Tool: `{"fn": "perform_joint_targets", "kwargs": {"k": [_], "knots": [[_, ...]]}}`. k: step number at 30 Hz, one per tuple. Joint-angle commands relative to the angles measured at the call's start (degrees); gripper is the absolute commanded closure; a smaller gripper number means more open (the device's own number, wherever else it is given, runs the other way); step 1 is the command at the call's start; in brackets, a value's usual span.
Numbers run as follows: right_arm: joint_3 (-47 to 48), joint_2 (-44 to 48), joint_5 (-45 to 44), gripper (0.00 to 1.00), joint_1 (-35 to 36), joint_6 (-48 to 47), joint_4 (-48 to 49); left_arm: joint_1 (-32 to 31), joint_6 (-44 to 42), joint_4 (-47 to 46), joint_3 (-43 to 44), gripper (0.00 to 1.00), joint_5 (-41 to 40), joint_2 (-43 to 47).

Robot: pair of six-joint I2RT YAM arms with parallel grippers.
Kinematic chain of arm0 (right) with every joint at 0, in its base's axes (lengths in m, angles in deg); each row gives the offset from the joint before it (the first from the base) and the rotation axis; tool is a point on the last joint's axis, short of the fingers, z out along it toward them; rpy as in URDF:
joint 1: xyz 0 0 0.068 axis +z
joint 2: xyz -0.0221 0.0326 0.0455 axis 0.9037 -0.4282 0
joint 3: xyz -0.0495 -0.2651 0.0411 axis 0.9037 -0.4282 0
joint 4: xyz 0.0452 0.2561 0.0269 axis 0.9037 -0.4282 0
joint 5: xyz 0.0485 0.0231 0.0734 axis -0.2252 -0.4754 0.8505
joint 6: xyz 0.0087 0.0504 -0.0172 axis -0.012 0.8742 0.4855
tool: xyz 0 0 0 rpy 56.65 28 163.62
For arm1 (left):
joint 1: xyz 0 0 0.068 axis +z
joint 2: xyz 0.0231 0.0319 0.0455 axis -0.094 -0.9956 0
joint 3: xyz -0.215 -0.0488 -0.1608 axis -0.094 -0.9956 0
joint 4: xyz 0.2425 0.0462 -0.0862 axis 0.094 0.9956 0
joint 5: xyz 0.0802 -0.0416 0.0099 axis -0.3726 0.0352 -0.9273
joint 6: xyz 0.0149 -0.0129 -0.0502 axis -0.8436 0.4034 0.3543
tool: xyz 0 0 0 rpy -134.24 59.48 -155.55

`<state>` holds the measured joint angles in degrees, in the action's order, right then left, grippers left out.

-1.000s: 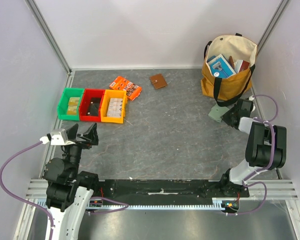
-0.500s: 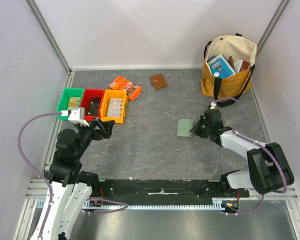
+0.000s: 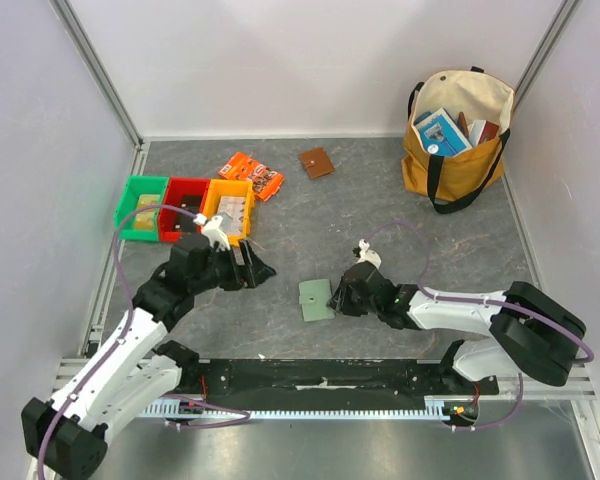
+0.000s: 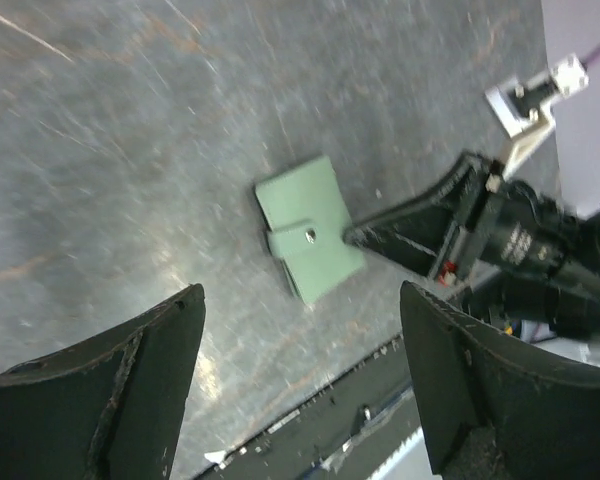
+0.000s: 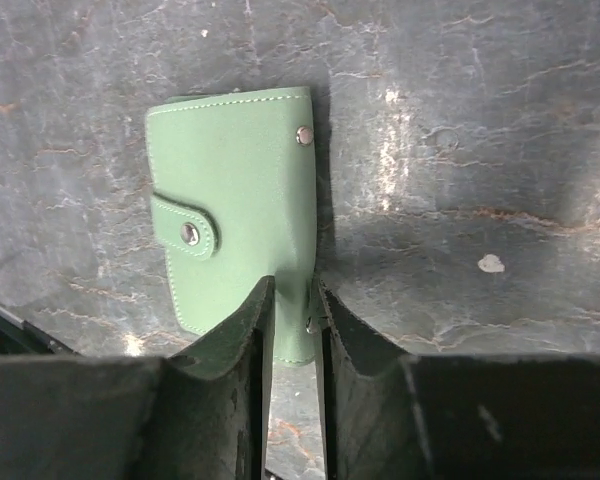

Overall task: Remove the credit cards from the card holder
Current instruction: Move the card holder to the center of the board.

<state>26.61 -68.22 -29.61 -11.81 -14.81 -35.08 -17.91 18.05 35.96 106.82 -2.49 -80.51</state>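
- Card holder (image 3: 316, 298), tab snapped shut, sits flat at the near middle of the table (image 3: 380, 220); right gripper (image 3: 338, 297) pinches its edge from 3 o'clock
- Left gripper (image 3: 252, 268) gapes wide and empty at the holder's 10 o'clock
- Well apart: coloured bins (image 3: 185, 210) at 10, orange packet (image 3: 252, 174) at 11, brown wallet (image 3: 317, 162) at 12, tote bag (image 3: 458, 135) at 1
- A second ago the holder was beside the tote; the left arm has since swung in

left end effector (image 3: 256, 268) spread wide, arm extended; right end effector (image 5: 292, 288) pinched narrow, arm low.
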Motion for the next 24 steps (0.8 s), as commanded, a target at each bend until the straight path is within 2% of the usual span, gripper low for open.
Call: {"fn": "perform_joint_targets", "kwargs": {"k": [1, 2, 5, 6, 10, 15, 21, 24], "knots": [[2.0, 0.1, -4.1, 0.64, 0.2, -0.3, 1.0, -6.6, 8.2, -4.6, -2.4, 0.18, -3.8, -1.7], [2.2, 0.6, -3.8, 0.57, 0.0, -2.2, 0.7, -8.0, 8.6, -5.4, -3.0, 0.18, -4.5, -2.8], [2.5, 1.4, 0.7, 0.5, -2.5, -8.2, 0.0, -11.6, 9.5, -6.5, -2.7, 0.19, -6.6, -6.7], [2.5, 1.5, 2.8, 0.5, -3.7, -9.7, 0.0, -12.4, 9.6, -7.1, -2.4, 0.22, -7.1, -8.5], [3.2, -0.2, 11.4, 0.49, -7.9, -14.4, 0.3, -16.5, 10.6, -9.3, -1.0, 0.25, -8.8, -15.3], [4.9, -4.6, 20.0, 0.48, -9.4, -17.1, 0.2, -20.3, 11.8, -10.1, 0.9, 0.29, -13.1, -21.4], [4.9, -10.2, 21.8, 0.48, -9.4, -17.0, 0.3, -22.5, 13.2, -11.3, 1.2, 0.33, -15.7, -24.6], [4.8, -12.4, 21.0, 0.55, -9.4, -17.0, 0.7, -22.9, 13.7, -11.6, 0.9, 0.33, -16.1, -25.9]]}}
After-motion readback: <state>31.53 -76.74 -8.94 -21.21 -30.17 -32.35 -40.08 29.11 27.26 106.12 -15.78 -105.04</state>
